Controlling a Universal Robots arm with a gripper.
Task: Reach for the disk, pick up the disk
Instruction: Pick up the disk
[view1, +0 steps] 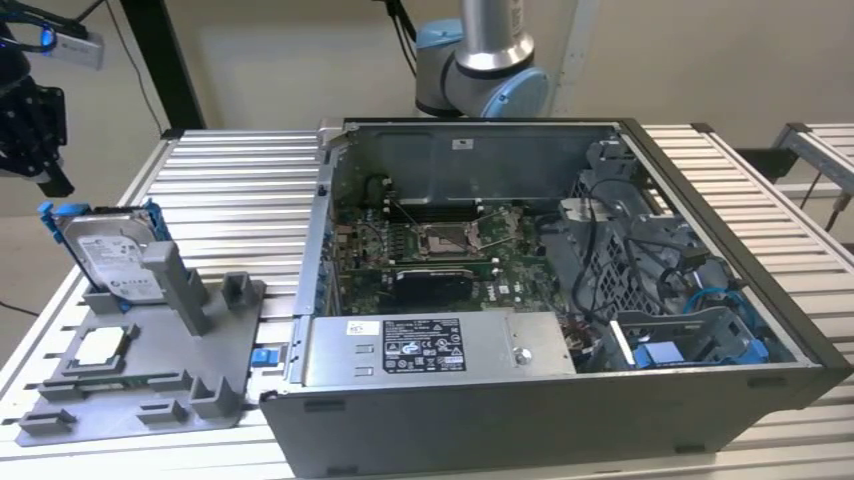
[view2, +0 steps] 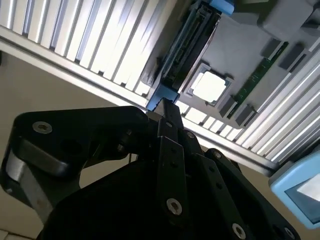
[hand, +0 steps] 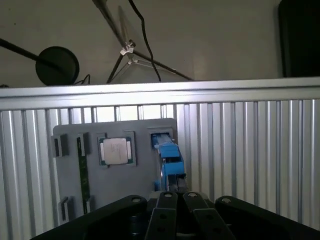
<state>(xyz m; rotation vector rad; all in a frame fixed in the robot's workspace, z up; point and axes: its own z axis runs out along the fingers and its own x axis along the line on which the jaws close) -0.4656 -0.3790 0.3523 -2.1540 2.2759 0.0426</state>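
Note:
The disk (view1: 114, 255) is a silver drive with a white label and blue rails. It stands on edge in a slot at the back of the grey fixture plate (view1: 200, 385), at the exterior view's left. My black gripper (view1: 55, 183) hangs above the disk, a little to the exterior view's left, clear of it. Both wrist views look down on the disk edge-on (hand: 168, 152) (view2: 187, 47), with a gap between it and my gripper (hand: 178, 196) (view2: 164, 106). The fingers lie together, shut on nothing.
A small square silver chip (hand: 116, 150) (view2: 209, 86) and a green memory stick (hand: 82, 172) lie in the same fixture plate beside the disk. An open computer case (view1: 534, 300) stands on the slatted metal table (view1: 240, 170) at the exterior view's right.

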